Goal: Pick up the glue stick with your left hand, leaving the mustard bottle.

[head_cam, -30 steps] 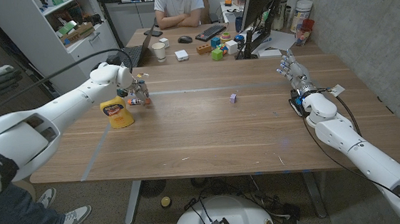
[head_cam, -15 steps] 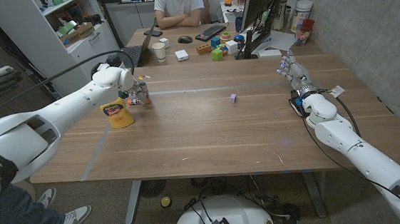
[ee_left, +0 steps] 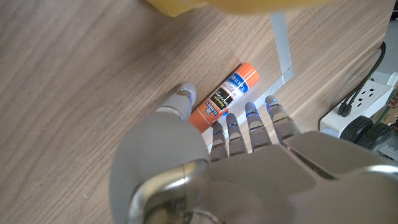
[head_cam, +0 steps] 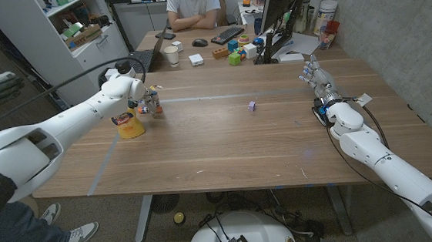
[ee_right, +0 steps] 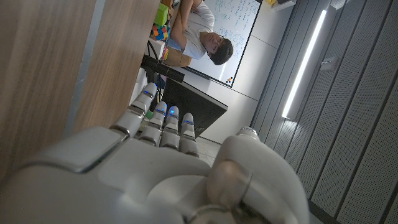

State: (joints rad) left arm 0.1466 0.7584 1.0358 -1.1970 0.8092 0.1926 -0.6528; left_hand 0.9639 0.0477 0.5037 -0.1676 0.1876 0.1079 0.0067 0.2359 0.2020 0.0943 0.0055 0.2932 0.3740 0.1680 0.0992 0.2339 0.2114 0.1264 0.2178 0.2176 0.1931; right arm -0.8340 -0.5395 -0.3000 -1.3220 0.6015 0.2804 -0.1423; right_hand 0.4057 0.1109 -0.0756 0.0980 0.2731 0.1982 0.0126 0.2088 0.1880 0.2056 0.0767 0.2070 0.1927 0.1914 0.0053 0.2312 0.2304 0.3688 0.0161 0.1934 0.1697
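Wooden table point(head_cam: 225, 143): left hand point(ee_left: 217, 140) over glue stick point(ee_left: 225, 96) (lying flat).

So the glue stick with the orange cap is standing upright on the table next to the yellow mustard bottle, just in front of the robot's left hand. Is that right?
Not quite: the glue stick is lying on its side on the table, not standing, as the left wrist view shows. The rest holds: its cap is orange, it is beside the mustard bottle, and the left hand is right at it, fingers on either side.
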